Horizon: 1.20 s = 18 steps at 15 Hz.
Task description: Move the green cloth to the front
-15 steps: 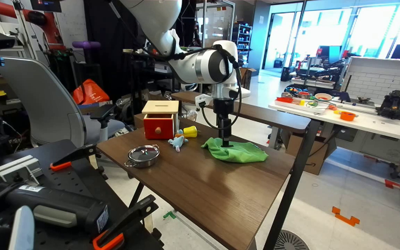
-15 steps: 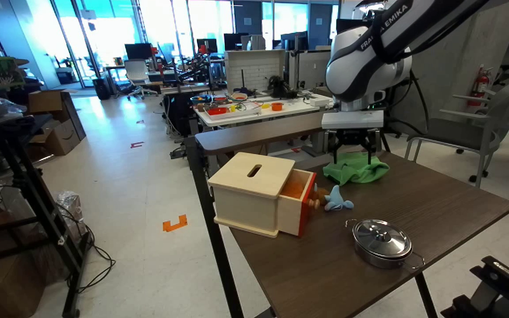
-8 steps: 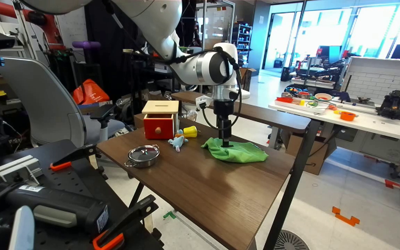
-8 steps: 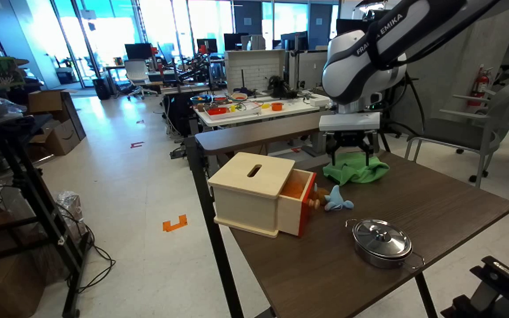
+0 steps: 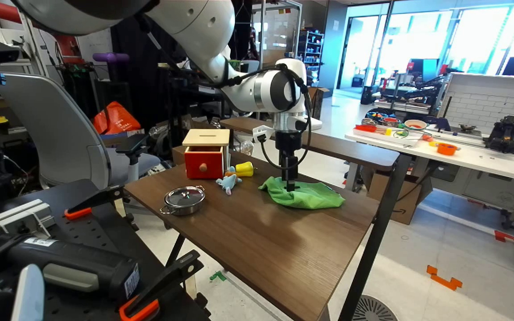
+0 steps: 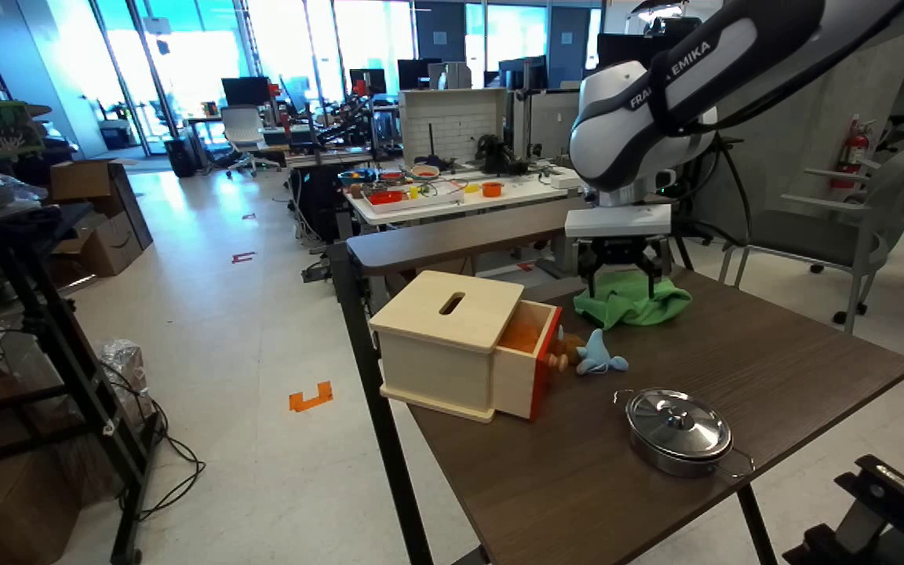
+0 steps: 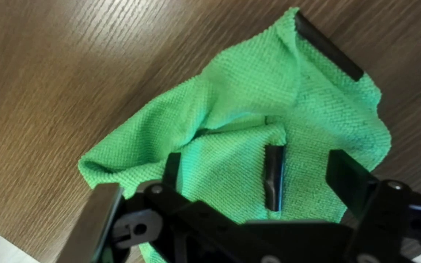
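Observation:
The green cloth (image 5: 312, 199) lies crumpled on the brown table (image 5: 257, 249) and shows in both exterior views (image 6: 631, 312). In the wrist view the cloth (image 7: 239, 87) has folds and dark strips, one of them between the fingers. My gripper (image 5: 290, 188) points straight down at the cloth. In an exterior view its two fingers (image 6: 621, 293) stand wide apart over the cloth. In the wrist view the gripper (image 7: 253, 166) is open, with cloth below and between its fingers and nothing pinched. Whether the fingertips touch the cloth is hard to tell.
A wooden box (image 6: 444, 337) with a red-fronted drawer (image 5: 204, 162) pulled partly open stands on the table. By it are a blue plush toy (image 5: 229, 182) and a yellow object (image 5: 244, 169). A lidded metal pot (image 6: 678, 428) stands near a table edge.
My gripper has come down a little over the cloth, and shifted slightly left in an exterior view. The fingers stay open. The cloth has not visibly moved.

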Each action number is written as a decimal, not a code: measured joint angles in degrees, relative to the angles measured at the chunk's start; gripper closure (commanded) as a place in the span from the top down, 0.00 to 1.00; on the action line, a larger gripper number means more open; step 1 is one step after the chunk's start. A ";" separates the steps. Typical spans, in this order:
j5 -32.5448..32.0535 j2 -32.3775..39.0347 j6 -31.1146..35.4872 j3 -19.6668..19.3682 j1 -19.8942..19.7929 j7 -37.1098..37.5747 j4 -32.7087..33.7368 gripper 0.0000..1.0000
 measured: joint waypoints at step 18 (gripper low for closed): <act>-0.05 2.79 -1.93 0.00 -0.41 0.26 4.34 0.00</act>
